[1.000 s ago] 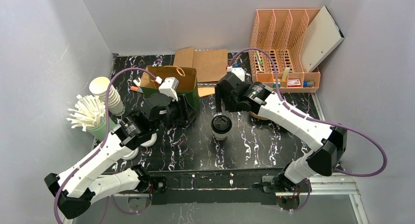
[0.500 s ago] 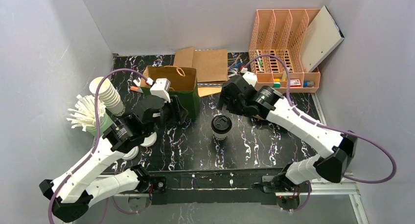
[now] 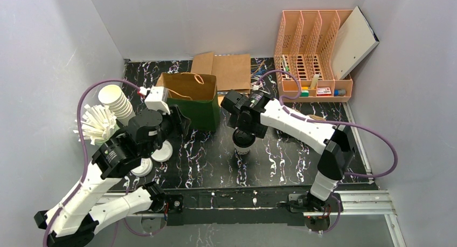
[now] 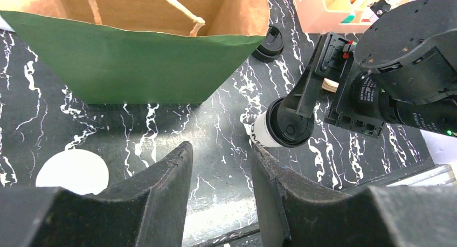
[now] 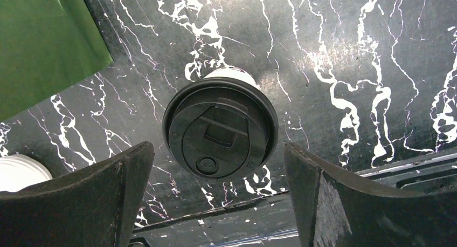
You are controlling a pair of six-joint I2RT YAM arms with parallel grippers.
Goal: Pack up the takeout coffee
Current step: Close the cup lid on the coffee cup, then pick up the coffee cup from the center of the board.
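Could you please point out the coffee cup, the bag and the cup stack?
Coffee cup (image 5: 220,129): right wrist view, centre of black lid.
Bag (image 3: 203,113): top view, green front panel.
Cup stack (image 3: 110,94): top view, top cup's mouth.

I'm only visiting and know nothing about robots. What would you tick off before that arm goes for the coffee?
1. Lid seated on the coffee cup: ok.
2. Cup upright: ok.
3. Right gripper open and centred over the cup: ok.
4. Paper bag standing, mouth open: ok.
5. Left gripper empty and clear of the bag mouth: ok.
6. Bag held steady for loading: not ok, nothing grips it.
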